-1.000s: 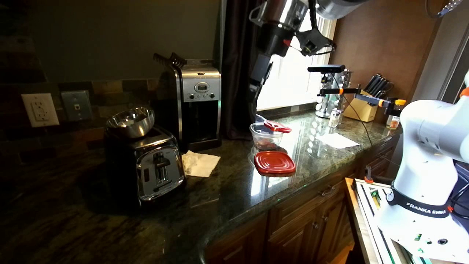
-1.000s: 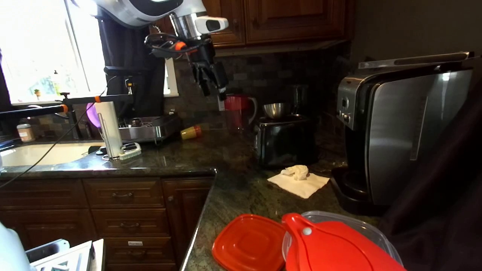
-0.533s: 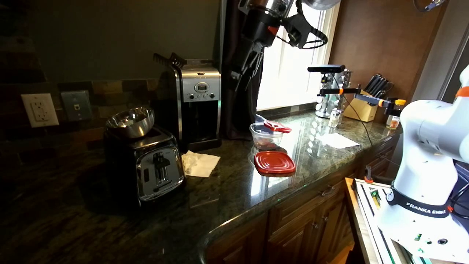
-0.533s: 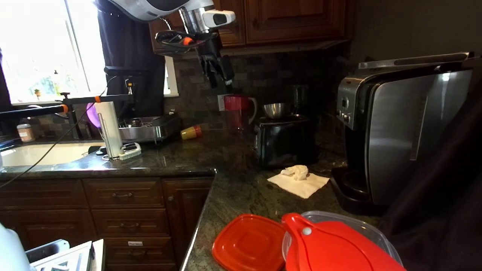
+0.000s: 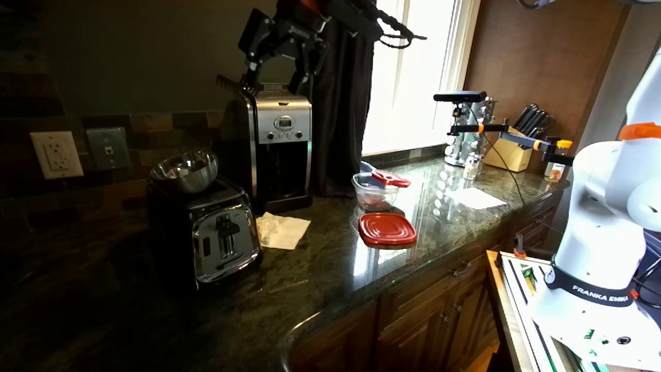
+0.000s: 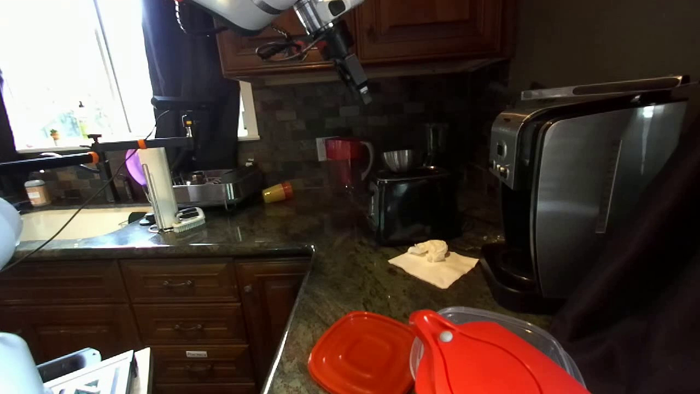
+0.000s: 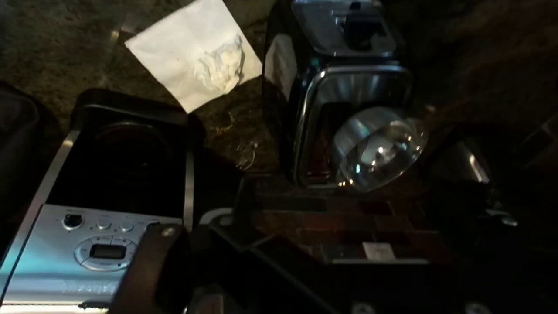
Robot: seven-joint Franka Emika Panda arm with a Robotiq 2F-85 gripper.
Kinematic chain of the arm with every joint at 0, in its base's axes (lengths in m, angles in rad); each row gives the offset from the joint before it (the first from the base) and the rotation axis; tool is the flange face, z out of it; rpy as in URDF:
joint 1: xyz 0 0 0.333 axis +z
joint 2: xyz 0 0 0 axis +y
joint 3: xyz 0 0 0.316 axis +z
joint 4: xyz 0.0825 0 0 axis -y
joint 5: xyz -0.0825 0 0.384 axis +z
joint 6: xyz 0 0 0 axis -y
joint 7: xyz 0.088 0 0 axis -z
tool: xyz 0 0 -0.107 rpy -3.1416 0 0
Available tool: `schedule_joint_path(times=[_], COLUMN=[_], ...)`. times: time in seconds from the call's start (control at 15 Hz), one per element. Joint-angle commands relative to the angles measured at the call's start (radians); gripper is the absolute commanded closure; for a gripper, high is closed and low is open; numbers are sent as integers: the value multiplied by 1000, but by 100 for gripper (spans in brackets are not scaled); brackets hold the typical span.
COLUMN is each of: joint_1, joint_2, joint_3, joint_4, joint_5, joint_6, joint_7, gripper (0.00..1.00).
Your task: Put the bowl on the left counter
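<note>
Metal bowl (image 5: 184, 173) | tilted atop toaster (image 5: 217, 230), which supports it above bench (image 5: 310, 268) | jaws parted, unloaded, likely to admit bowl rim

I see a bright window (image 6: 60, 71) hung with a dark curtain (image 6: 170, 71), and brown cupboards (image 6: 429, 30) mounted above a tiled wall (image 6: 402, 112) that lies in shadow.

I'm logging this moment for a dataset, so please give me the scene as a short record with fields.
bowl: silver metal, tilted, on top of the toaster
gripper: open, holding nothing, apart from the bowl
napkin: on the dark, speckled countertop, under a crumpled white piece
coffee maker: standing on the countertop
task status: bowl not yet on the countertop
</note>
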Motion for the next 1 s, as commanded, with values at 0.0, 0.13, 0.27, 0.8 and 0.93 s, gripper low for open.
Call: schedule_joint_path(times=[0.0,0.13,0.27,0.8,0.93], joint_1=[-40,95,177,294,310], joint_2=[206,311,405,562,587], joint_3=[69,-35,-97,-167,-184], joint_4=[255,367,467,633,674], joint_5=[-235,-372,-436,-297,-279], joint_6=[-123,-221,-339,-446,-452], joint_7=[270,397,471,432,424], gripper=[0,0,0,0,0])
